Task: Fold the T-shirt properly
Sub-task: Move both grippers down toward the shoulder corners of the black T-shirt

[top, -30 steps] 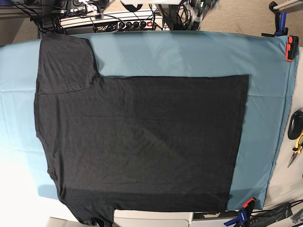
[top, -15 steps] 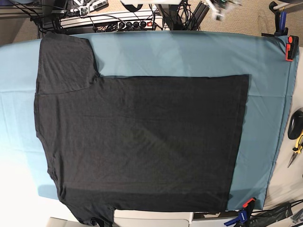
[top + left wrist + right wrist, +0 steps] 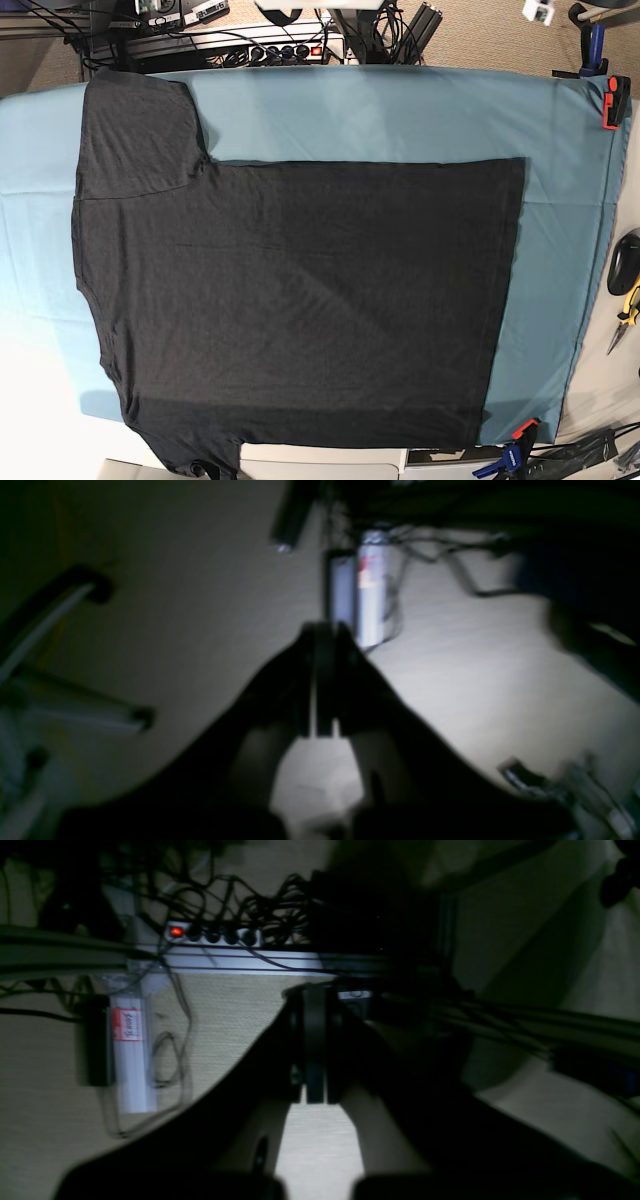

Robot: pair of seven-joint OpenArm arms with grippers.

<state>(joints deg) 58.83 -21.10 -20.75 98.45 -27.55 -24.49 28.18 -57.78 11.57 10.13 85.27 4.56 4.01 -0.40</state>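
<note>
While the T-shirt (image 3: 300,300) lies flat, each gripper, left (image 3: 322,630) and right (image 3: 314,990), is closed and empty; a red label's writing is illegible.

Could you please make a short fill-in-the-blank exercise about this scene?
1. The dark T-shirt lies spread flat on a ____ cloth.
2. In its wrist view, the left end effector has its jaws ____.
3. Near the red light, the power strip shows in the ____ wrist view.
4. Neither arm is touching the ____.

Missing words: teal; shut; right; T-shirt
</note>
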